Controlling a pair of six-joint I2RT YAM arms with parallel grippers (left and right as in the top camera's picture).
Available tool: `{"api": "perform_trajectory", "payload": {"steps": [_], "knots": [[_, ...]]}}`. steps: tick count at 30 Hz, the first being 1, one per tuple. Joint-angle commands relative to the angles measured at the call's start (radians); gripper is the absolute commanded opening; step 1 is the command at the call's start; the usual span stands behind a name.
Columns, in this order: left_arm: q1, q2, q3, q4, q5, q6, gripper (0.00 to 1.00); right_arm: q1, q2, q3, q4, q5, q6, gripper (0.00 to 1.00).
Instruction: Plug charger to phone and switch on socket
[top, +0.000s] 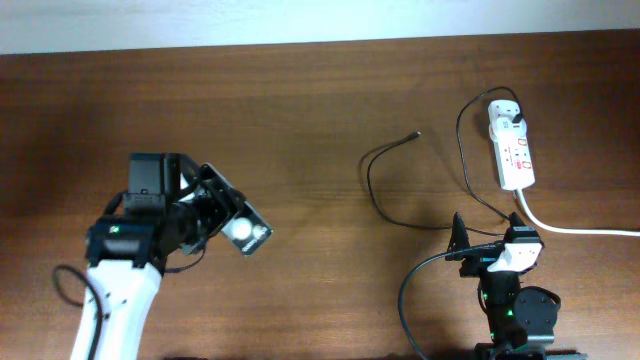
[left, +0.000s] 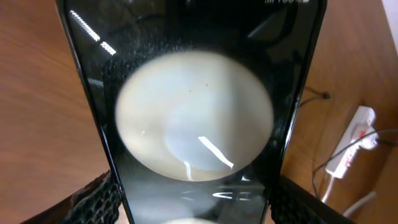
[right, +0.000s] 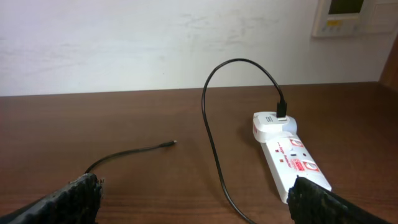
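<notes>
Overhead: left gripper (top: 222, 214) pinches glossy black rectangular phone (top: 248, 233); thin black charger tip (top: 416, 133) well right of phone, nearer your spread right gripper (top: 488, 251).

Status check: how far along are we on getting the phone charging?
Done: the charger's white adapter sits in the socket. In hand: the left gripper grips the phone; the right gripper is open, empty. Left: the connector tip lies loose on the table, far from the phone, so plugging in remains; whether the socket is on is unreadable.
</notes>
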Motion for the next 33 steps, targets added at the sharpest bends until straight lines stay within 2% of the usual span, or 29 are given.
{"api": "perform_trajectory", "payload": {"steps": [1,4,6,9,10,11,12,15,18,21,25,28,33], "knots": [[0.000,0.077,-0.044,0.088,0.129,-0.022,0.68,0.000,-0.008,-0.007,-0.001,0.009,0.004,0.99],[0.000,0.128,-0.044,0.172,0.179,-0.022,0.68,0.000,-0.008,-0.007,0.000,0.005,0.011,0.99],[0.000,0.151,-0.044,0.213,0.188,-0.022,0.68,0.000,-0.008,-0.007,0.008,-0.082,0.144,0.99],[0.000,0.155,-0.044,0.249,0.195,-0.022,0.68,0.000,-0.008,-0.007,0.023,-0.279,0.584,0.99],[0.000,0.155,-0.044,0.266,0.210,-0.023,0.68,0.000,-0.008,-0.007,0.027,-0.440,0.826,0.99],[0.000,0.155,-0.044,0.277,0.221,-0.023,0.68,0.000,-0.008,-0.007,0.027,-0.534,0.954,0.99],[0.000,0.155,-0.044,0.284,0.230,-0.023,0.68,0.000,-0.008,-0.007,0.026,-0.602,1.025,0.99],[0.000,0.155,-0.044,0.313,0.262,-0.031,0.68,0.000,-0.008,-0.007,0.039,-0.562,1.044,0.99],[0.000,0.155,-0.044,0.315,0.262,-0.039,0.68,0.000,-0.007,-0.007,0.040,-0.638,0.941,0.99],[0.000,0.155,-0.044,0.316,0.262,-0.052,0.68,0.008,0.005,-0.007,0.041,-0.666,0.941,0.99],[0.000,0.155,-0.044,0.316,0.262,-0.056,0.68,0.098,0.079,0.027,0.041,-0.628,0.942,0.99],[0.000,0.155,-0.044,0.316,0.262,-0.075,0.68,0.185,0.219,0.113,0.041,-0.565,0.913,0.99],[0.000,0.155,-0.044,0.316,0.262,-0.106,0.68,0.351,0.569,0.301,0.074,-0.461,0.787,0.98]]}}
